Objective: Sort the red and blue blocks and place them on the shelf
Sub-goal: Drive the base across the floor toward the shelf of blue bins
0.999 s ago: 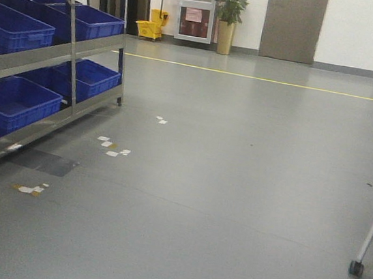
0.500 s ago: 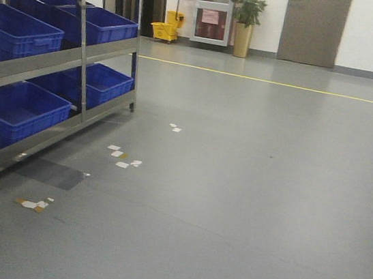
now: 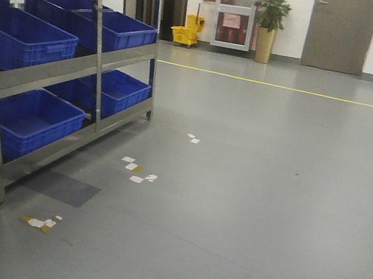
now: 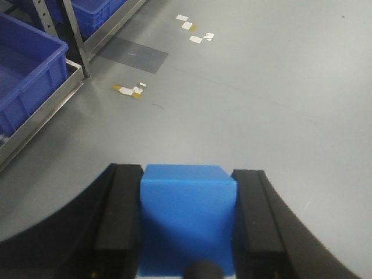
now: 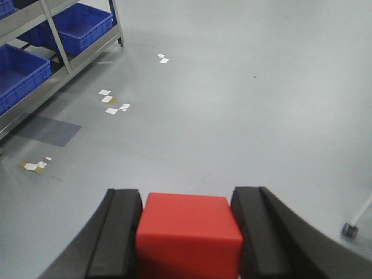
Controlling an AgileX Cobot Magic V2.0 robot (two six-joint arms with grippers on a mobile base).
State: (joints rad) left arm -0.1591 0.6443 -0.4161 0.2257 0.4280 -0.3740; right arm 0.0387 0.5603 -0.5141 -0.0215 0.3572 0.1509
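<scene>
My left gripper [image 4: 187, 192] is shut on the blue block [image 4: 187, 215], held between both black pads above the grey floor. My right gripper [image 5: 187, 215] is shut on the red block [image 5: 189, 235] in the same way. The steel shelf [image 3: 51, 70] stands at the left of the front view, a short stretch of floor away, its tiers holding dark-blue bins. The shelf also shows in the left wrist view [image 4: 43, 113] at the left edge and in the right wrist view [image 5: 55, 72] at the upper left. Neither gripper shows in the front view.
Dark-blue bins [image 3: 31, 36] fill the shelf tiers. Tape scraps [image 3: 137, 171] and a dark patch [image 3: 63, 188] mark the floor by the shelf. A yellow mop bucket [image 3: 186, 35], a potted plant [image 3: 269, 23] and doors stand at the far wall. A caster [image 5: 350, 229] shows at the right.
The front view has swung left and moved nearer: the shelf and floor marks have shifted to the right in the frame, and the chair leg at the right has left the view.
</scene>
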